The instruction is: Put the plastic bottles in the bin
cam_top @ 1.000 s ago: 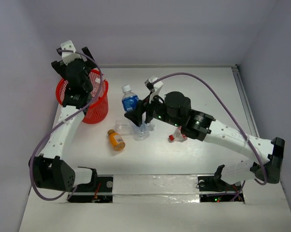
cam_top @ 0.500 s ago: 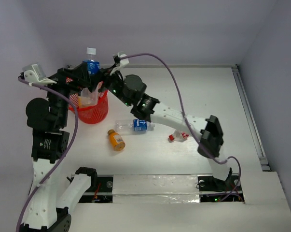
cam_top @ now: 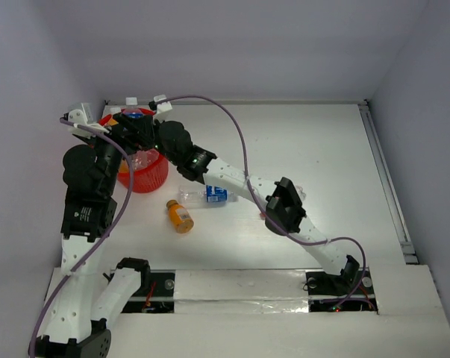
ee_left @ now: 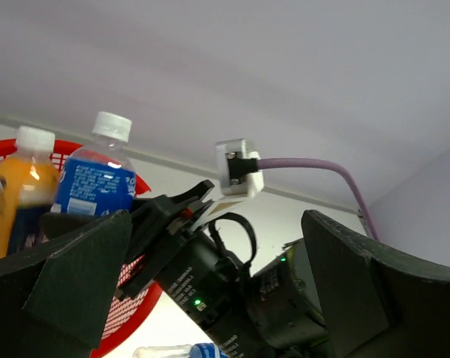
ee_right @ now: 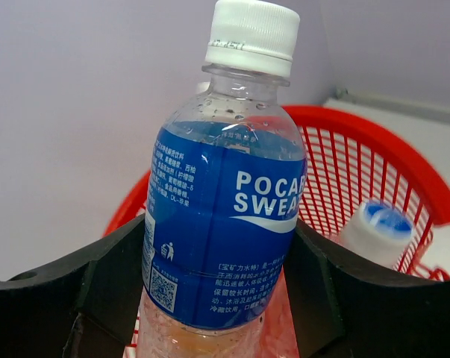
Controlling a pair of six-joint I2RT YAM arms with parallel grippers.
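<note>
My right gripper [ee_right: 219,283] is clamped on a blue-label bottle [ee_right: 225,209], with one finger on each side of its lower half. The bottle is upright with its white cap on top. From overhead it hangs over the 12 o'clock part of the bin [ee_right: 340,179] mouth. The bin stands toward 10 o'clock on the table [cam_top: 322,149].

In my right wrist view, a white bottle end [ee_right: 381,227] with a blue mark lies inside the bin, at 4 o'clock from the held bottle.

My left gripper [ee_left: 210,298] has its fingers spread wide apart with nothing between them. It is raised at the bin's 9 o'clock side and faces across toward my right arm. In its view an orange bottle [ee_left: 19,186] with a white cap stands just at 9 o'clock of the held one, with the red rim behind it. I cannot tell from there how it is resting.

On the table, at 4 o'clock from the bin, a clear bottle [cam_top: 207,195] with a blue label lies on its side. A second orange bottle [cam_top: 180,216] lies near it at its 7 o'clock, not touching.
</note>
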